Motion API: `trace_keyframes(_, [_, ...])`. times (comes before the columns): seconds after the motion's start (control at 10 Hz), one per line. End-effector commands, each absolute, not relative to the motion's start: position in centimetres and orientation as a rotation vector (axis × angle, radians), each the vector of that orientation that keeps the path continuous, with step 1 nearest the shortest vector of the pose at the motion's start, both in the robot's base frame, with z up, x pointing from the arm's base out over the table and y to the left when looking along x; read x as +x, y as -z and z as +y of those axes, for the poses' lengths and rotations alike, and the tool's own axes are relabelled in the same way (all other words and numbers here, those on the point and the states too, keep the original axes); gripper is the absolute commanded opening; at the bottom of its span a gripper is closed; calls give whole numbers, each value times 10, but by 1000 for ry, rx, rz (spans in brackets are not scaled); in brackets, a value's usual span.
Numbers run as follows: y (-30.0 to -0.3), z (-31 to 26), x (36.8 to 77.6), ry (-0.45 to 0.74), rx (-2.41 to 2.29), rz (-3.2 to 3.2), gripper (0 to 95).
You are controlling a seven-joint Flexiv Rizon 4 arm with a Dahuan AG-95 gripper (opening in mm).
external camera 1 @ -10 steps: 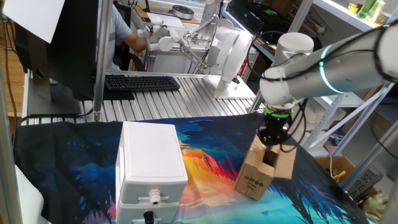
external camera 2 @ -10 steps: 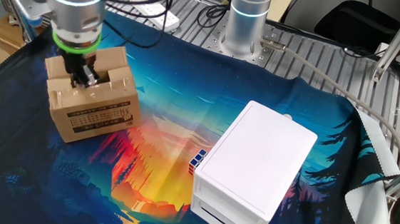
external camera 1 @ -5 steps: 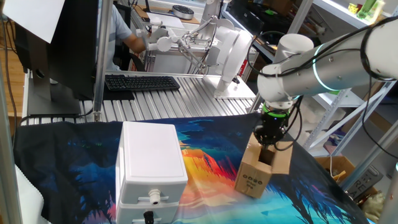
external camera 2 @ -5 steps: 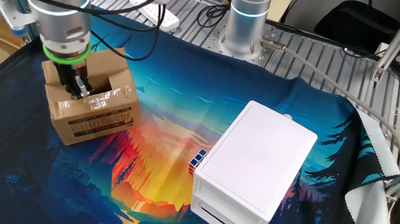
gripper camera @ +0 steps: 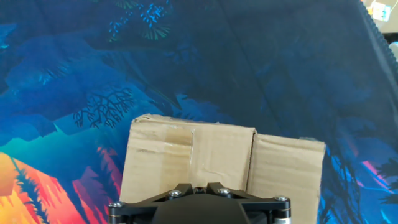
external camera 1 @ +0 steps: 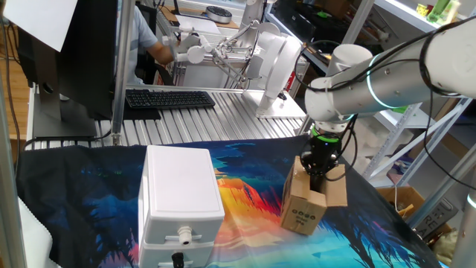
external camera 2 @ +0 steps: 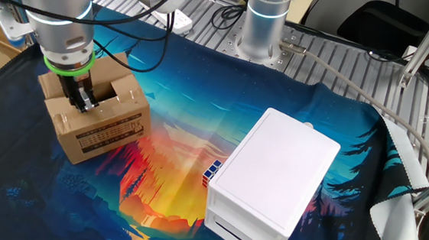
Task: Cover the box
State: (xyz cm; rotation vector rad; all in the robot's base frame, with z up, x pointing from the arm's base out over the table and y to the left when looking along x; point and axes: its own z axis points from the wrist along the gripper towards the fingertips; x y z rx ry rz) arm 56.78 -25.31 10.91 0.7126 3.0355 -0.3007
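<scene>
The box (external camera 1: 303, 205) is a small brown cardboard carton with black print on one side, standing on the colourful cloth. Its top is open, with flaps standing up or folded outward. In the other fixed view the box (external camera 2: 101, 127) sits at the far left. My gripper (external camera 1: 316, 176) points straight down with its fingers shut, the tips at the box's open top beside a flap. From the other side the gripper (external camera 2: 83, 104) has its tips on top of the box's near flap. The hand view shows the gripper (gripper camera: 199, 187) shut above two flat brown flaps (gripper camera: 186, 158). Nothing is held.
A large white plastic case (external camera 1: 181, 195) with a front connector stands left of the box; it is also the white case (external camera 2: 277, 178) at lower right. A small coloured cube (external camera 2: 212, 171) lies against it. A keyboard (external camera 1: 169, 98) and the arm's base (external camera 2: 267, 12) stand beyond the cloth.
The shut gripper has moved down at the box top and slightly sideways, toward the white case in one fixed view. The box has shifted and turned slightly with it, and its flaps have changed position.
</scene>
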Motion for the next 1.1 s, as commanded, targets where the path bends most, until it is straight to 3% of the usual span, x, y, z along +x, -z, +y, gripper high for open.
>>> trace_keyframes(0.1, [-107, -253, 569, 272, 736, 3039, 0])
trace_keyframes(0.3, [-108, -254, 569, 285, 732, 3045, 0])
trace_keyframes(1.1, [-168, -263, 550, 389, 670, 3168, 0])
